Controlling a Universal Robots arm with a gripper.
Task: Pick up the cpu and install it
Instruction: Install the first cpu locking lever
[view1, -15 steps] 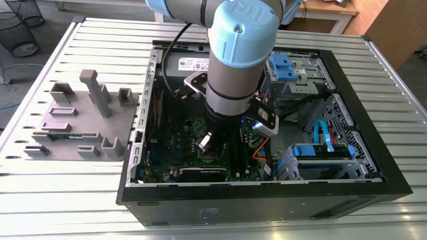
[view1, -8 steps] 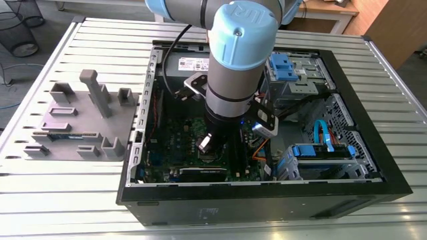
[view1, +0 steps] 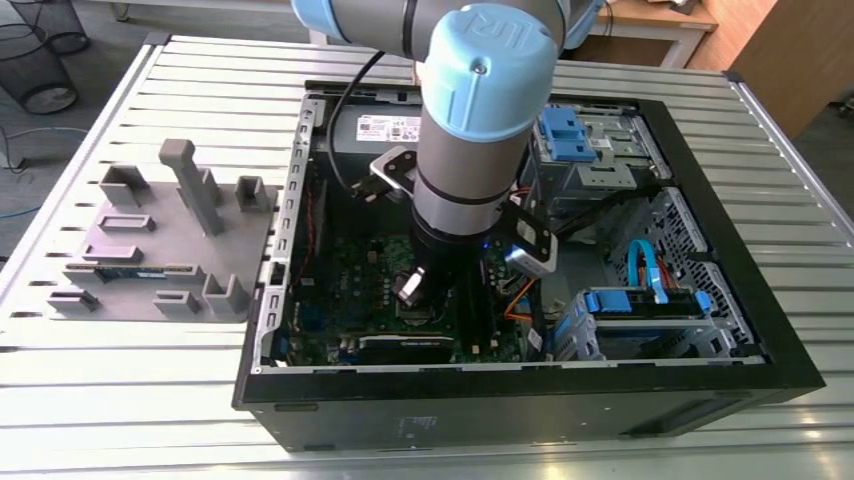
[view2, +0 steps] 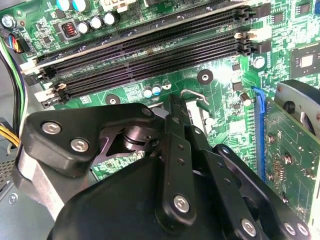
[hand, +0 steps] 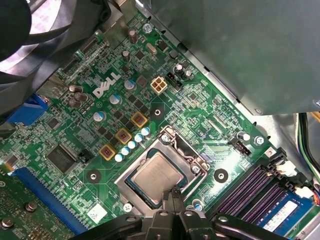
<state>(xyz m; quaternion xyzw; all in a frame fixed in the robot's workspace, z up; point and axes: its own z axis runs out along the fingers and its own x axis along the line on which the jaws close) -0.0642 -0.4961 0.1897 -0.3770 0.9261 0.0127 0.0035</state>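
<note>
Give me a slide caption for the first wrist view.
Gripper close by the cpu, which lies in the metal-framed socket of the green board.

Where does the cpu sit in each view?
First wrist view: cpu lies in the socket, beside the gripper.
Second wrist view: gripper covers that spot.
Exterior view: gripper hangs over that spot.
Landmark: memory slots beside the socket, in both wrist views.

A workshop or lab was indicated: an opened computer case was seen on a slatted metal surface, a wire bin at upper left.
</note>
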